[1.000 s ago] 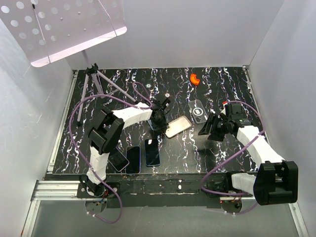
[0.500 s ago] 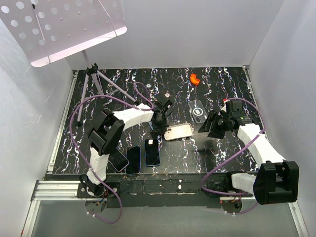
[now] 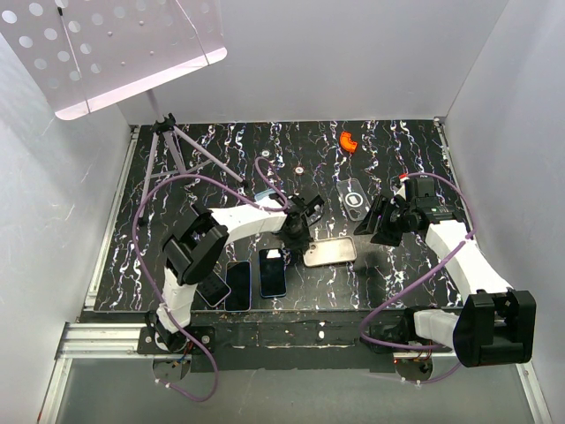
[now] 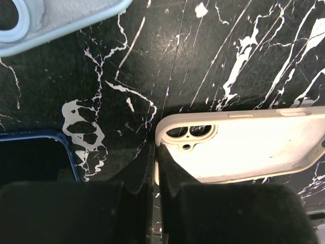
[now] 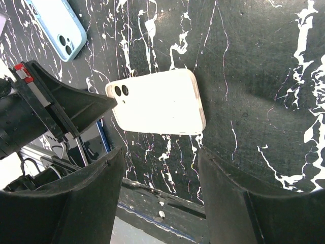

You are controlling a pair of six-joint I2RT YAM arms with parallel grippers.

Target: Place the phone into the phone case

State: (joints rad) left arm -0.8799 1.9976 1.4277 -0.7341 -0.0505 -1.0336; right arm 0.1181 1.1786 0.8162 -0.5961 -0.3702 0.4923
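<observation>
A cream phone case [image 3: 332,251] lies inside-up on the black marbled table, camera cutout to the left. My left gripper [image 3: 297,236] is shut on its left short edge; in the left wrist view the fingers [image 4: 172,168] pinch the thin wall of the case [image 4: 254,147]. A dark phone with a blue rim [image 3: 272,272] lies just left of the case, near the front edge. My right gripper [image 3: 381,221] is open and empty, hovering right of the case. In the right wrist view the case [image 5: 157,109] lies ahead of its open jaws.
Two more phones [image 3: 237,284] lie at the front left. A light blue case [image 5: 58,25] lies behind the left arm. A clear case [image 3: 353,199], an orange object [image 3: 348,140] and a tripod [image 3: 173,141] stand farther back. The table's front rail [image 5: 167,203] is close.
My left gripper has dragged the cream case toward the front and right, turning it level with the front edge. My right gripper has shifted slightly backward.
</observation>
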